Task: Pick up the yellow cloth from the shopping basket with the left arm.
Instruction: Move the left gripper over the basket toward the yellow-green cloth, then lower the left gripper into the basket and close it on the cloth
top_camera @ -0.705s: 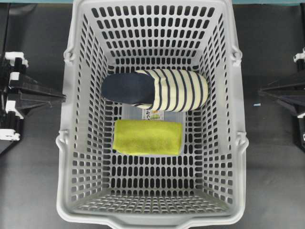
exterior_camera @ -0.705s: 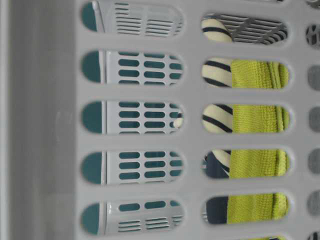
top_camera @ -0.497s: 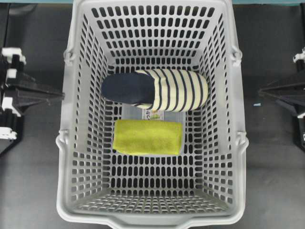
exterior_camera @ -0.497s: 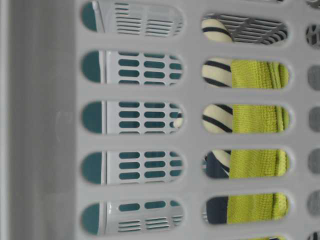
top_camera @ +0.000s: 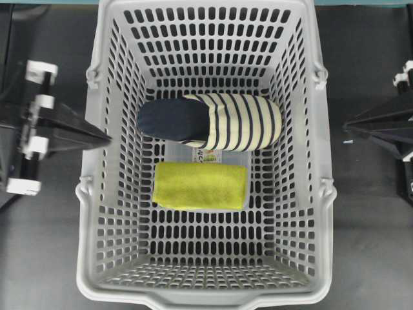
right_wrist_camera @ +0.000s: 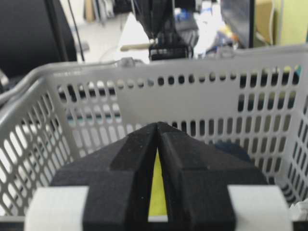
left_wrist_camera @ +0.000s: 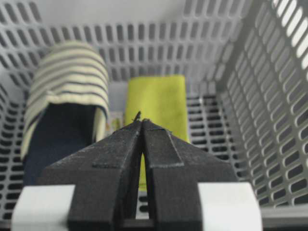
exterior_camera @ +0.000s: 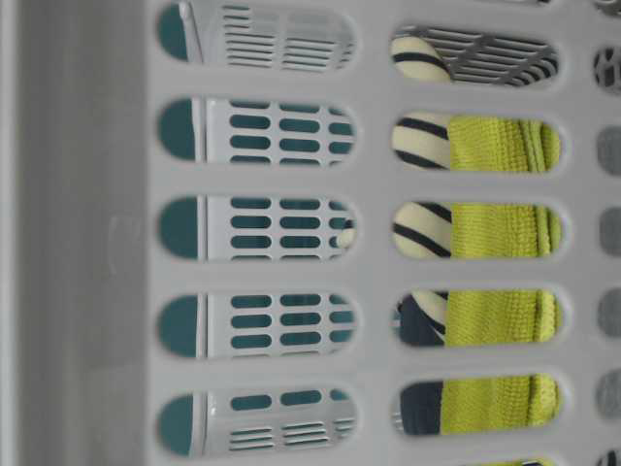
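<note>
The yellow cloth (top_camera: 200, 185) lies flat on the floor of the grey shopping basket (top_camera: 324, 129), just in front of a striped slipper (top_camera: 213, 121). My left gripper (top_camera: 106, 137) is shut and empty, and its tip pokes over the basket's left rim, well above the contents. In the left wrist view the shut left gripper (left_wrist_camera: 141, 120) points down at the cloth (left_wrist_camera: 156, 98) beside the slipper (left_wrist_camera: 67, 96). My right gripper (top_camera: 346, 124) hangs shut outside the right rim. The right wrist view shows the right gripper (right_wrist_camera: 157, 125) before the basket's wall (right_wrist_camera: 192, 65).
A clear plastic container with a label (top_camera: 208, 155) lies under the slipper and the cloth. The basket's lattice walls (left_wrist_camera: 269, 96) rise high around the contents. Through the slots in the table-level view I see the cloth (exterior_camera: 495, 228) and slipper stripes (exterior_camera: 419, 141).
My left gripper has moved right, from outside the basket to over its left rim. The right gripper edged slightly left. Cloth and slipper have not moved.
</note>
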Robot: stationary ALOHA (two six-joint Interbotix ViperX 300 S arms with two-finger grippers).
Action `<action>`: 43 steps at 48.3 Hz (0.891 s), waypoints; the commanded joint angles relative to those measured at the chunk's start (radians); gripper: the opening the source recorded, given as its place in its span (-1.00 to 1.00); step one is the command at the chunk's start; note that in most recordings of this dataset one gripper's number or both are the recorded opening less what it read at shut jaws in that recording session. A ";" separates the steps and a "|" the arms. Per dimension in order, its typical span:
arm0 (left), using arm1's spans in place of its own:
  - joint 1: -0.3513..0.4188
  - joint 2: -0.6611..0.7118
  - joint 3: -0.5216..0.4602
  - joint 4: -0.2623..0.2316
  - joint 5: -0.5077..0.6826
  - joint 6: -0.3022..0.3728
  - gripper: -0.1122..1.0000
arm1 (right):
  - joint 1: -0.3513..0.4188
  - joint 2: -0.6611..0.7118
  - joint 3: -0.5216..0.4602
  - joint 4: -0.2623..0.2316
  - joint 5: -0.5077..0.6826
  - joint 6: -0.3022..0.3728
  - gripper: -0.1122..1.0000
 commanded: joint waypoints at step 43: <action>-0.014 0.598 -0.603 0.003 0.563 -0.034 0.40 | 0.023 0.026 -0.037 0.002 0.009 -0.023 0.56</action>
